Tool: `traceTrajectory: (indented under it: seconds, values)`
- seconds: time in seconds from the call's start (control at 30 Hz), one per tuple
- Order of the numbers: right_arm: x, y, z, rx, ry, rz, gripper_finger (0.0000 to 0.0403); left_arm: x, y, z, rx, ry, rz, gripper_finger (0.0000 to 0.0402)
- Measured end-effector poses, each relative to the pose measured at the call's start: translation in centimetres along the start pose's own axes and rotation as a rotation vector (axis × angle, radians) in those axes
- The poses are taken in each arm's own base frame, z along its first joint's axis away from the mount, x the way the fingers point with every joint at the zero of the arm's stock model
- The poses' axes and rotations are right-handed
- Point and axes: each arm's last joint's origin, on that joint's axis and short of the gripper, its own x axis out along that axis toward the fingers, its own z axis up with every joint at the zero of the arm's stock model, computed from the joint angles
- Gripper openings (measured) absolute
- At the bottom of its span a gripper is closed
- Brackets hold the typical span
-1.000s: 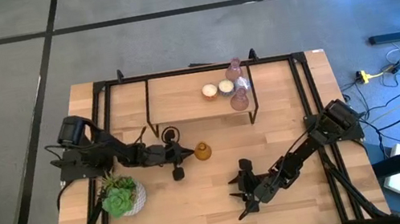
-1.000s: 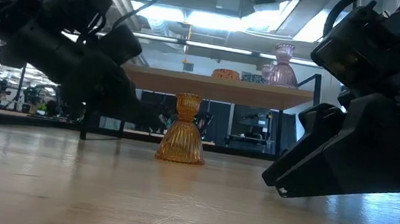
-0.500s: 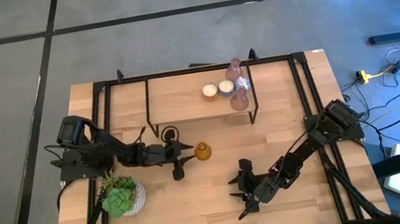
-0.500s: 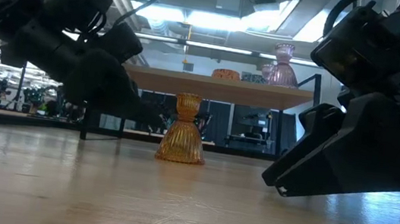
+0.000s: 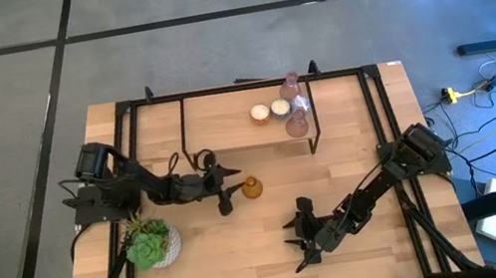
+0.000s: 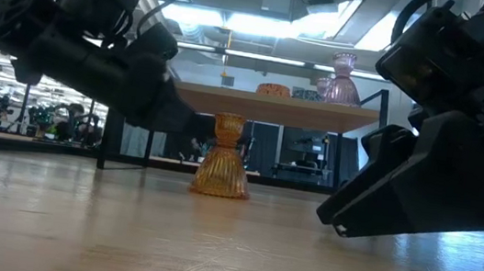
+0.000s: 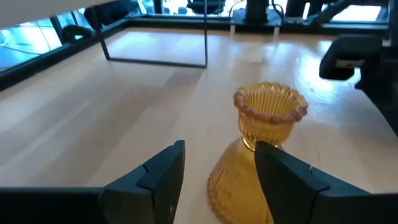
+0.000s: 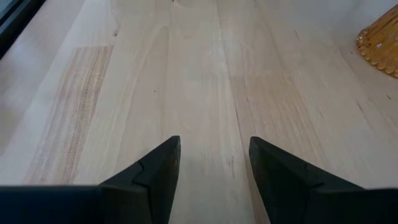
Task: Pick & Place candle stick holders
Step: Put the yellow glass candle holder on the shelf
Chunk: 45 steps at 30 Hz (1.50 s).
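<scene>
High view, left to right: the succulent sits at the worktop's left edge. Just beyond it the left claw now stands with jaws apart right beside the amber holder, having opened and lifted slightly within the last second; the holder stands upright and free mid-worktop. That reads as setting up a grasp. Further right, the other holders remain grouped on the raised shelf. The right claw, jaws apart and empty, waits near the front.
</scene>
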Motion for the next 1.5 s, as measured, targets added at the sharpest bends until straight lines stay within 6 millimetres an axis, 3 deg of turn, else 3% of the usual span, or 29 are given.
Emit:
traceTrajectory:
  seconds: [0.3,0.5,0.87,1.2,1.5]
  values:
    - [0.0,0.0,0.0,0.002,-0.002,0.001,0.0197,0.9,-0.5,-1.0,-0.038,-0.022,-0.071,0.0190]
    - [0.0,0.0,0.0,0.002,-0.002,0.001,0.0197,2.3,-1.4,-0.2,-0.040,-0.053,-0.143,0.0190]
    - [0.0,0.0,0.0,0.008,-0.002,0.001,0.0197,4.0,-2.0,-0.6,-0.006,-0.037,-0.135,0.0190]
    - [0.0,0.0,0.0,0.009,-0.002,0.001,0.0197,7.3,-3.4,-1.2,-0.026,-0.069,-0.150,0.0191]
    - [0.0,0.0,0.0,0.008,0.003,0.008,0.0197,7.6,-3.4,-0.8,-0.016,-0.081,-0.100,0.0193]
